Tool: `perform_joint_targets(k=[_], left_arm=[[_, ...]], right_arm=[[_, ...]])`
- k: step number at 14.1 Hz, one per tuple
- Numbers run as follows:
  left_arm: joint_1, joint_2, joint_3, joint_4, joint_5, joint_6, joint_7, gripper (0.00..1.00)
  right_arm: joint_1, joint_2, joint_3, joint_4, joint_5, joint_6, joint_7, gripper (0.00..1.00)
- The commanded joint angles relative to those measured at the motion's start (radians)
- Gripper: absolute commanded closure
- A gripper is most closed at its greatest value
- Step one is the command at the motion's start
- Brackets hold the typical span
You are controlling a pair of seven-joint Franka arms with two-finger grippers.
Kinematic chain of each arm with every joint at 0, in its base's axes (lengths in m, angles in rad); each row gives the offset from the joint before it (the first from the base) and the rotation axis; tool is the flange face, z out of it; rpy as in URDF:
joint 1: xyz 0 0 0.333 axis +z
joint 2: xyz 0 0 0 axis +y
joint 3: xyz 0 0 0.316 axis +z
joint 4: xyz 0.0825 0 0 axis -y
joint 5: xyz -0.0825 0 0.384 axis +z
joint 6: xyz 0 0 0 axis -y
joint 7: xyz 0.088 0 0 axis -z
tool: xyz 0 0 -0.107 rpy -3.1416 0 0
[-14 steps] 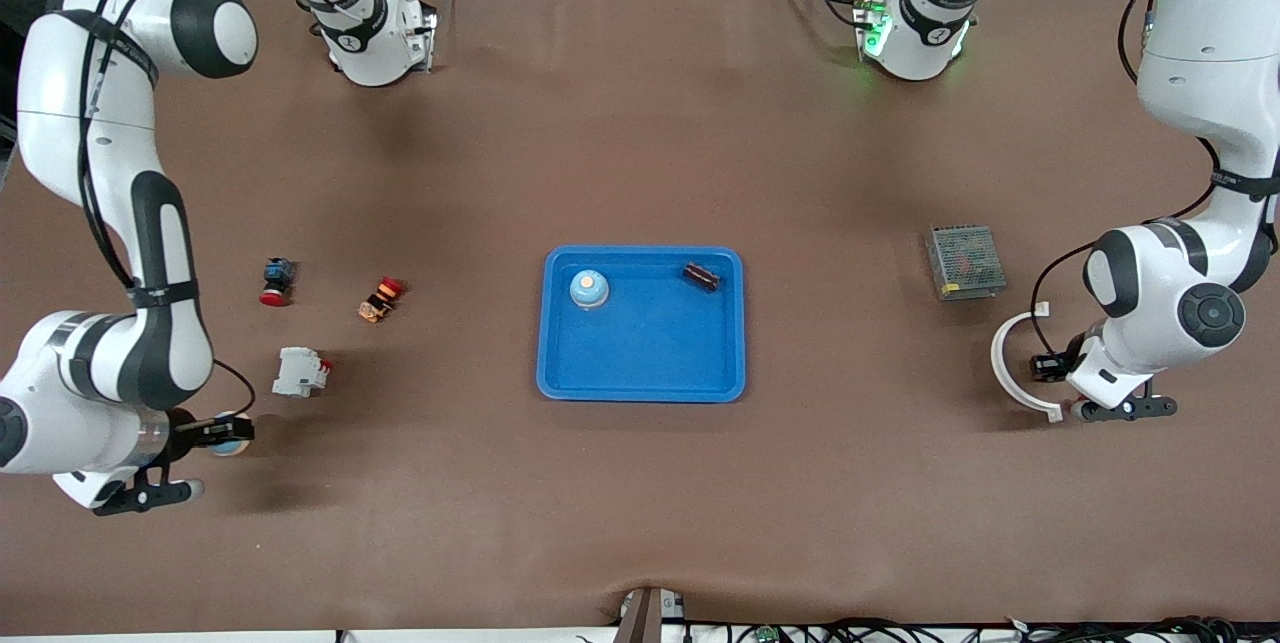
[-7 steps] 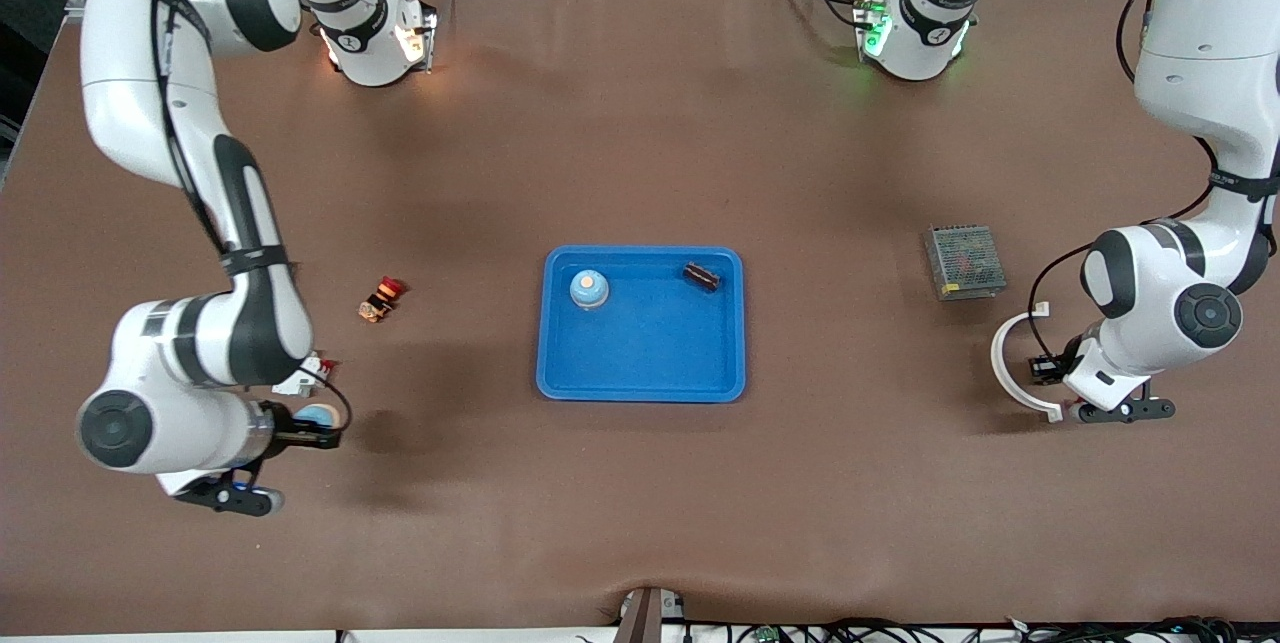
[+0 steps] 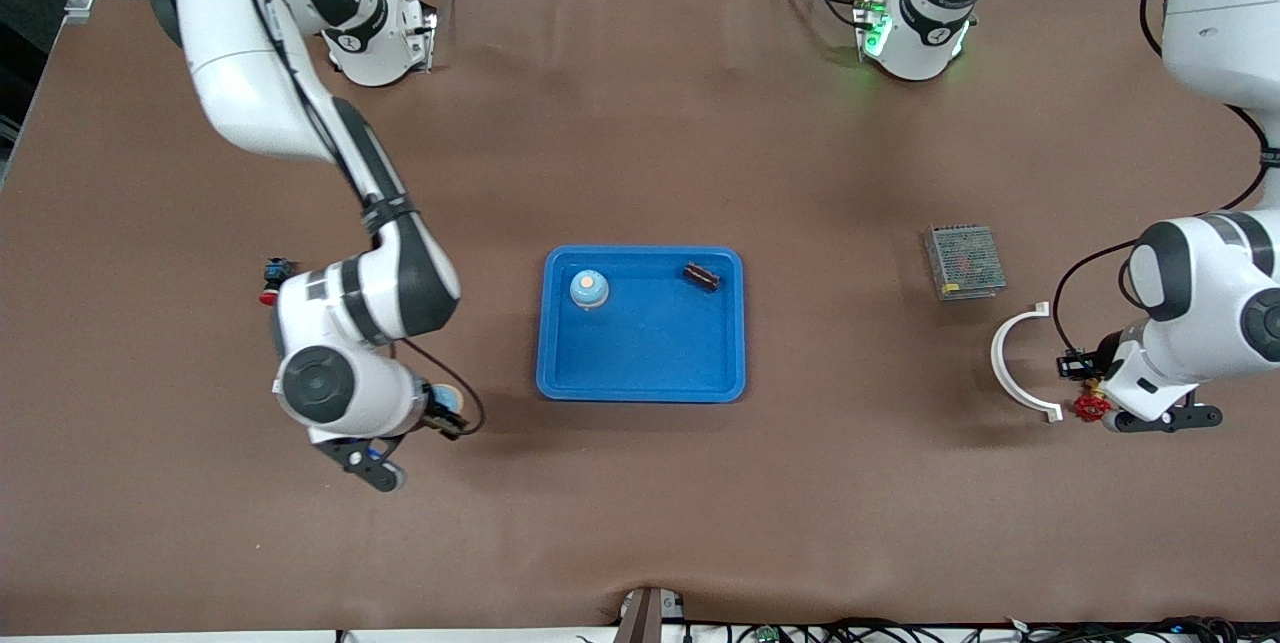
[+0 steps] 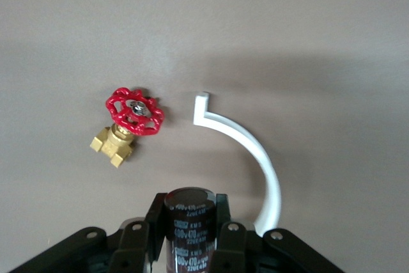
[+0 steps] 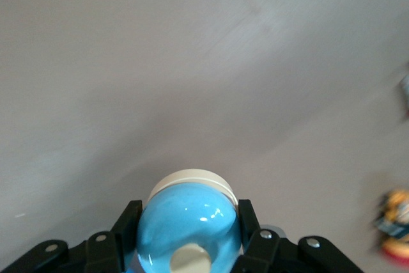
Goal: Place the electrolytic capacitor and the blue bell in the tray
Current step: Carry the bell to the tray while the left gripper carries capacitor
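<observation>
Front view: the right gripper [image 3: 440,420] hangs over bare table near the tray's [image 3: 553,385] near corner, toward the right arm's end, its jaws clenched on a blue bell [image 5: 189,228]. In the tray sit another blue bell [image 3: 589,289] and a dark capacitor [image 3: 701,275]. The left gripper [image 3: 1075,365] is over the table beside a white arc [image 3: 1008,371] and red-wheeled brass valve [image 3: 1091,406], gripping an electrolytic capacitor [image 4: 190,227], well apart from the tray.
</observation>
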Motion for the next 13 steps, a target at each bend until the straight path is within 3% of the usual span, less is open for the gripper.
perform_joint_targets(k=[1,6,13], left_arm=[[-0.006,0.000,-0.045,0.098,-0.026,-0.112,-0.101,0.92],[-0.029,-0.002,-0.142,0.167,-0.047,-0.162,-0.491,0.92],[-0.232,0.027,-0.133,0.221,-0.033,-0.159,-0.909,0.92]], right_arm=[[0.055,-0.010,-0.008,-0.020,-0.003,0.037,0.169,1.00],[0.135,0.019,-0.010,-0.034,-0.003,0.133,0.320,1.00],[0.207,0.042,-0.008,-0.120,0.006,0.255,0.408,1.00]])
